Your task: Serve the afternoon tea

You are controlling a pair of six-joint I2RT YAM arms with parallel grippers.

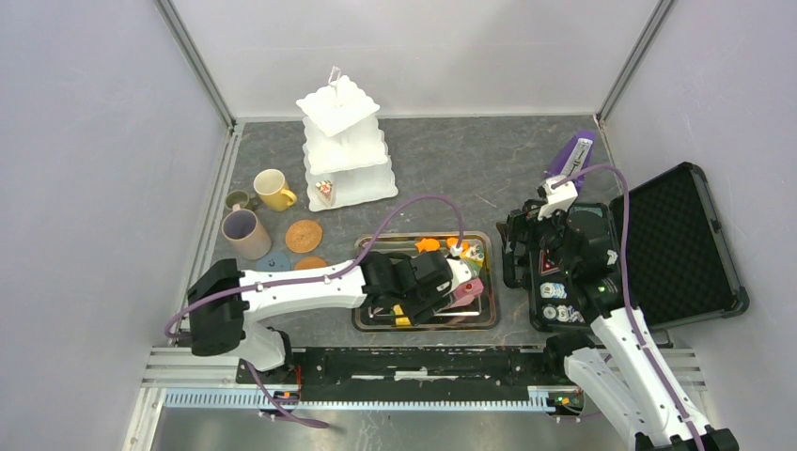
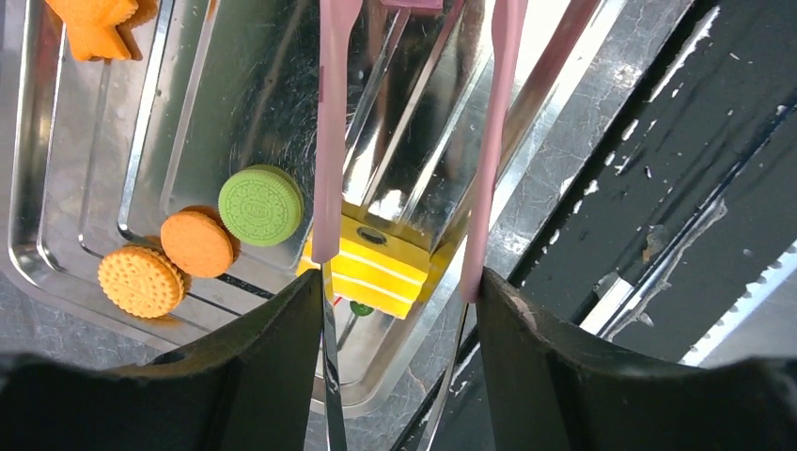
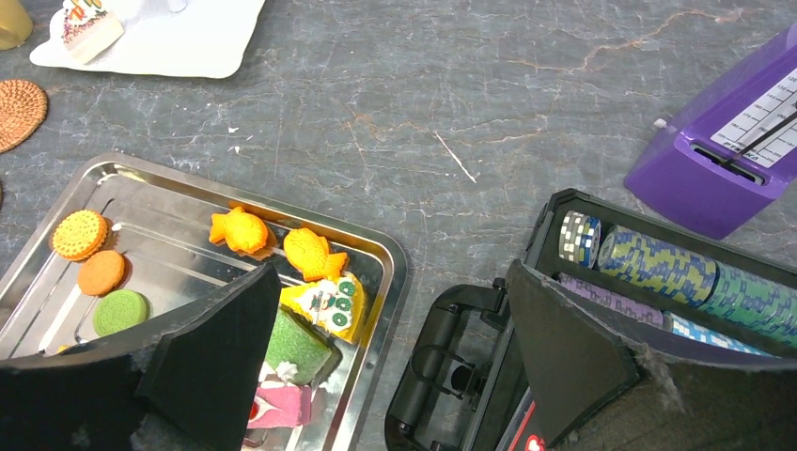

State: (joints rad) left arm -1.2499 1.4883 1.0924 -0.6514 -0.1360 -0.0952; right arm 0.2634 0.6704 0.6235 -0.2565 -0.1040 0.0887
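My left gripper (image 2: 399,287): clenched on pink tongs (image 2: 329,141), whose arms flank a pink cake slice (image 2: 381,263) in the steel tray (image 2: 28,141), along with three round biscuits (image 2: 260,205). My right gripper (image 3: 390,282): spread wide, holding nothing, between the tray and the chip case (image 3: 451,376). White tiered stand (image 1: 343,141): far side of the table.

Yellow white-striped cake (image 2: 381,272), green biscuit (image 2: 260,205), orange biscuits (image 2: 196,243), pink tongs (image 2: 329,141), purple metronome (image 3: 724,150), blue-and-yellow striped chips (image 3: 658,268)

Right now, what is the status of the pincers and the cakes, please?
Left pincer shut on pink tongs, tips either side of pink cake in tray. Right pincer open, empty, above chip case. One slice on stand. Nothing seen blocking.
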